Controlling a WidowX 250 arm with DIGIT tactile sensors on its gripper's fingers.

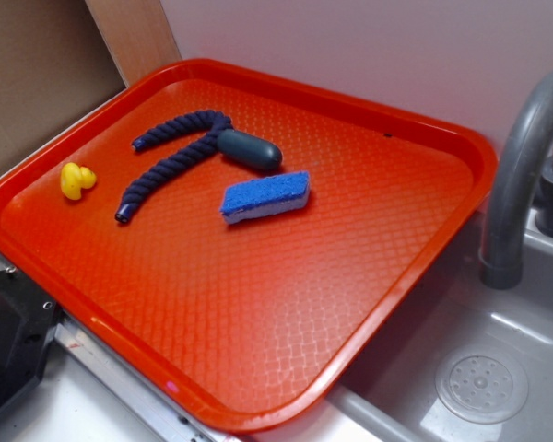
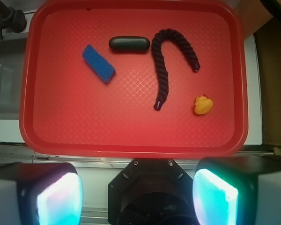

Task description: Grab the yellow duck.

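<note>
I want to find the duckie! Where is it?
The yellow duck sits on the red tray near its left edge in the exterior view, just left of the dark blue rope.

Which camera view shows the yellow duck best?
The wrist view: it looks straight down on the yellow duck, showing its outline and orange beak against the red tray. The exterior view shows the duck obliquely, near the tray's left edge, with less detail.

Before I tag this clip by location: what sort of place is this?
Probably a toy kitchen counter set up for robot practice: a grey sink with a faucet sits beside a red tray holding a blue sponge and yellow duck.
</note>
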